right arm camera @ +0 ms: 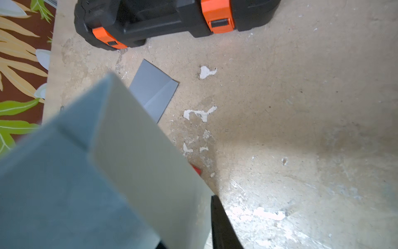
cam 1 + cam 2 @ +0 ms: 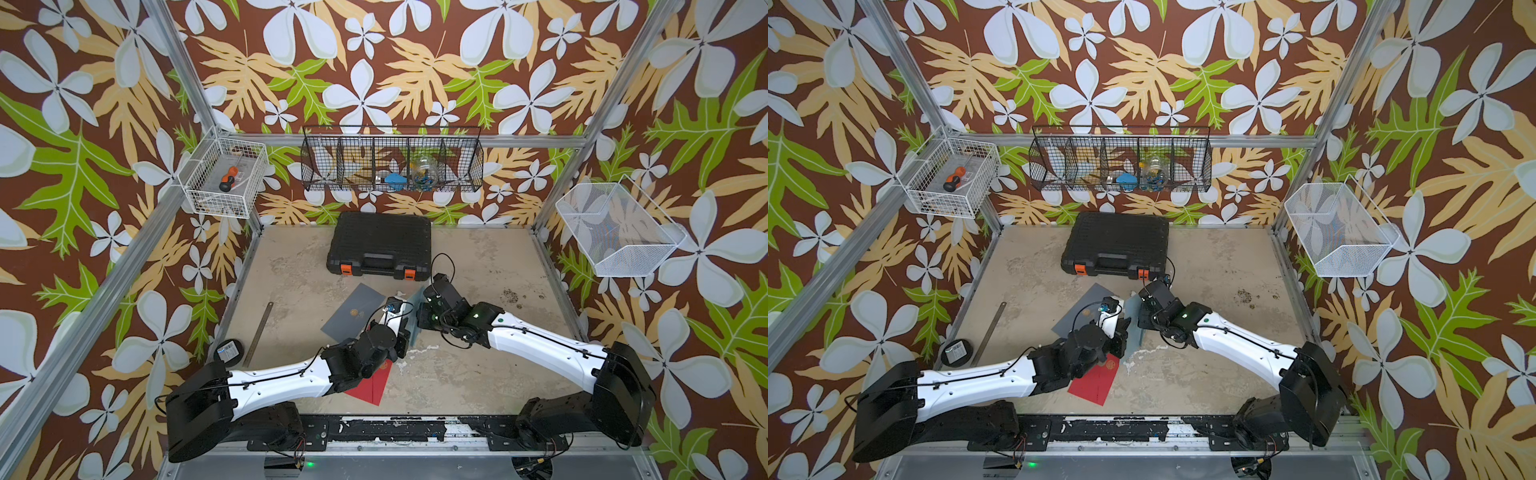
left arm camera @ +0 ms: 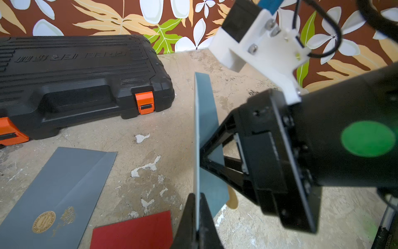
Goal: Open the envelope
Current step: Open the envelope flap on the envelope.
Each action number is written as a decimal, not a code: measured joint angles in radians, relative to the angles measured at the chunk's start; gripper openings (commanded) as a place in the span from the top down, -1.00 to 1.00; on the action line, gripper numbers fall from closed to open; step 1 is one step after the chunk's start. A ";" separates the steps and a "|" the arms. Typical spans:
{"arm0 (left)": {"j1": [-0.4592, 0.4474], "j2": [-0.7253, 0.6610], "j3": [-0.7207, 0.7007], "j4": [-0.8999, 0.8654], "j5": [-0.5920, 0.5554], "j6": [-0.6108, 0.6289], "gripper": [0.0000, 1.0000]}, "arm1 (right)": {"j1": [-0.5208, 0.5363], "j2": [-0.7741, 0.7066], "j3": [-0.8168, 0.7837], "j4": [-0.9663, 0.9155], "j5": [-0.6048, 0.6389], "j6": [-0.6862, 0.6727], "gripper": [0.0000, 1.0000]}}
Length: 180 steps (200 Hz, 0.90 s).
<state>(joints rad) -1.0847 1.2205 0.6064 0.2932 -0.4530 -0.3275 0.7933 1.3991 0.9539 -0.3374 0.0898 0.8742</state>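
The teal envelope [image 3: 204, 120] stands upright above the middle of the table [image 2: 478, 374], between the two wrists, nearer than the black tool case [image 2: 380, 245]; in both top views it is only a narrow sliver [image 2: 1136, 328]. The left wrist view shows it edge-on, with the left gripper [image 3: 197, 217] pressed together on its lower edge, pinching it; there the right gripper [image 3: 202, 155] has its tips at the sheet's face. The right wrist view alone shows a paler panel [image 1: 140, 151] folding off the teal panel along a crease; just one dark finger [image 1: 221, 226] shows beside that panel's edge, the rest hidden, so I cannot tell how the right jaws stand. The grey envelope [image 3: 64, 183] lies flat left of the teal one, its gold seal plain from the left wrist; the right wrist view catches only its corner [image 1: 154, 90]. The red envelope [image 2: 376, 384] lies nearer, partly under the left arm.
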 measured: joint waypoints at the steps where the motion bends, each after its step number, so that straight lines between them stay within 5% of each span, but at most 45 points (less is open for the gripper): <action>1: 0.000 -0.001 -0.001 0.000 0.000 -0.002 1.00 | 0.000 -0.002 -0.002 0.001 0.000 -0.002 0.55; 53: 0.014 -0.042 -0.029 0.004 0.063 -0.015 1.00 | -0.058 -0.114 -0.132 0.115 -0.059 -0.134 0.55; 131: 0.196 -0.074 -0.108 0.140 0.500 -0.099 1.00 | -0.192 -0.243 -0.310 0.305 -0.353 -0.289 0.44; 180: 0.276 -0.085 -0.156 0.237 0.652 -0.197 1.00 | -0.280 -0.299 -0.359 0.316 -0.447 -0.338 0.40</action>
<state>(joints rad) -0.8085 1.1358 0.4507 0.5297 0.1986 -0.5243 0.5129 1.1000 0.5953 -0.0212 -0.3573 0.5362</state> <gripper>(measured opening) 0.060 0.305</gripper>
